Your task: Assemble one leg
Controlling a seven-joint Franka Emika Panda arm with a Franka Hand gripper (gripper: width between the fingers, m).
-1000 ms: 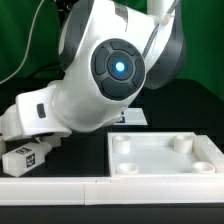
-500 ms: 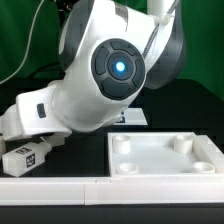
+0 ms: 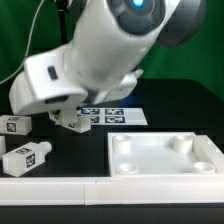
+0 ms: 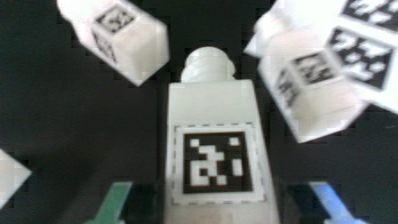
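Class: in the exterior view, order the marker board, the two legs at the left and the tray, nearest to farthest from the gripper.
1. Marker board, beside the gripper.
2. Rear leg and front leg, exterior view's left: too close to call.
3. Tray, exterior view's right, in front.

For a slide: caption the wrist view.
Closed gripper holds a tagged white leg, peg pointing away, other legs nearby.

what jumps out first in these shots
The big white arm fills the top of the exterior view, with the tray at that view's lower right. In the wrist view a tagged leg is held in the closed pincer.
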